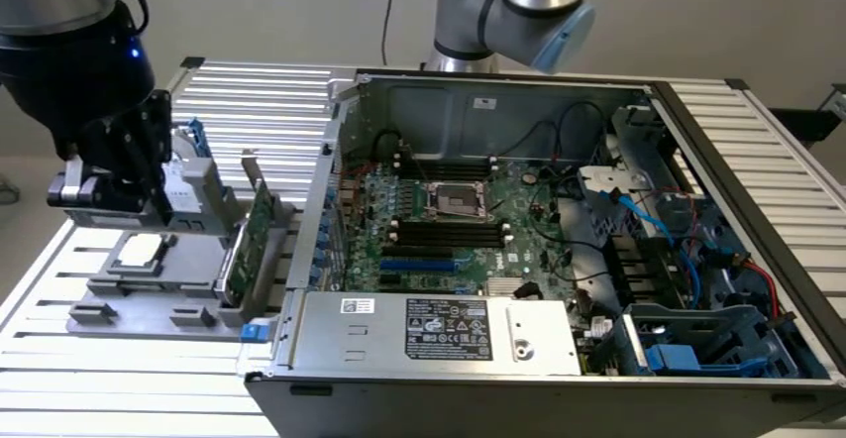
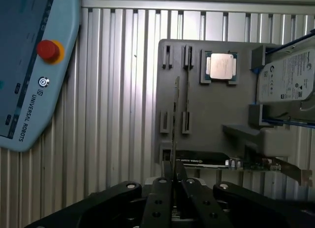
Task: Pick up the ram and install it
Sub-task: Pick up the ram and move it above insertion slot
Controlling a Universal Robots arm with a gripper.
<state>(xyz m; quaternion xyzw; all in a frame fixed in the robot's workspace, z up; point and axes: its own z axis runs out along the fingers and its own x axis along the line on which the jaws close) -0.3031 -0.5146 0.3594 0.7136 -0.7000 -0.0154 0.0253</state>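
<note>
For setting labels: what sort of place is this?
Likely a robotics lab for PC assembly: an open computer case on a slatted table, a teach pendant, the tool holding the ram.

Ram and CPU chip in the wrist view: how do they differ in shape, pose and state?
The ram is a long, thin dark stick; the CPU chip is square and silver. The ram shows edge-on; the CPU chip lies flat. The ram is clamped in the tool; the CPU chip sits untouched in a recess of the grey tray. Both are at that tray.
</note>
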